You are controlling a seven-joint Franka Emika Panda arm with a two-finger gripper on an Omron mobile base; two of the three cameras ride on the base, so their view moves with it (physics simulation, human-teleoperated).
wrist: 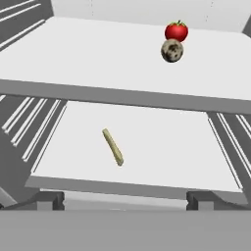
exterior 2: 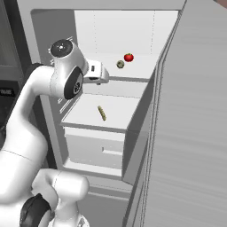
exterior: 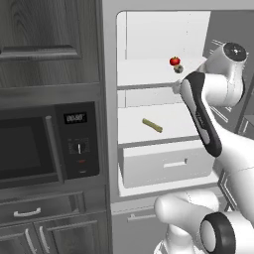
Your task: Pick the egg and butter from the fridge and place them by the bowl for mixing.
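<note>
You're at the reach-in step: with the gripper (wrist: 120, 200) wide open and empty outside the fridge (exterior: 111, 124), aim either for the egg (wrist: 172, 50) a little right of the middle on the upper shelf or the butter (wrist: 112, 146) below.

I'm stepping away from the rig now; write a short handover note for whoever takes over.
Tool: open, empty, at the front of the open fridge, facing its shelves.
Egg: upper shelf, just in front of the red tomato.
Butter: lying on the shelf below, above the white drawer.
Done: fridge door open, nothing picked.
Left: grasp egg and butter, carry each to the bowl.
</note>
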